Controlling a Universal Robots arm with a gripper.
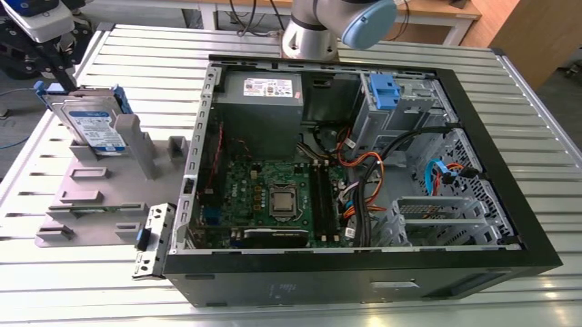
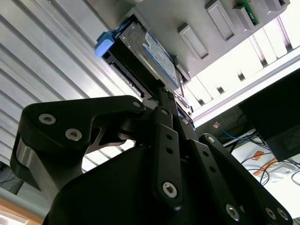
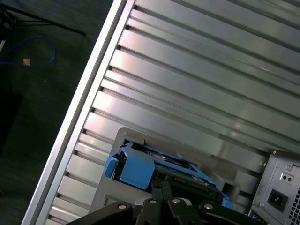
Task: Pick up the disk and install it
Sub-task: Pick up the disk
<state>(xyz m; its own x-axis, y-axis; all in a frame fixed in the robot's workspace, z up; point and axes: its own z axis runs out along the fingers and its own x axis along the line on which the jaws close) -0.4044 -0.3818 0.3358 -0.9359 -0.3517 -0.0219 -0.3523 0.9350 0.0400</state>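
While the disk (image 1: pixel 91 128) stands on edge in a slot of the grey stand (image 1: pixel 100 204), at the end that lies uppermost in the exterior view, it leans a little. Its white-and-blue label faces outward, and its blue rail frame (image 1: pixel 80 92) runs along the top edge. The gripper (image 2: pixel 165 93) hangs over that same end of the stand. Its black fingers (image 2: pixel 161 124) are drawn together, and their tips sit just beside the disk's framed edge. Whether they touch it cannot be told.

To the exterior view's right of the stand lies the open computer case (image 1: pixel 509 231), just beside it. Inside, nearest the stand, are the green motherboard (image 1: pixel 272 191) and the grey power-supply box (image 1: pixel 264 102). Farther from the stand is the drive cage (image 1: pixel 391 109) with its blue clip. Stand and case both rest on the slatted metal table (image 1: pixel 272 310).
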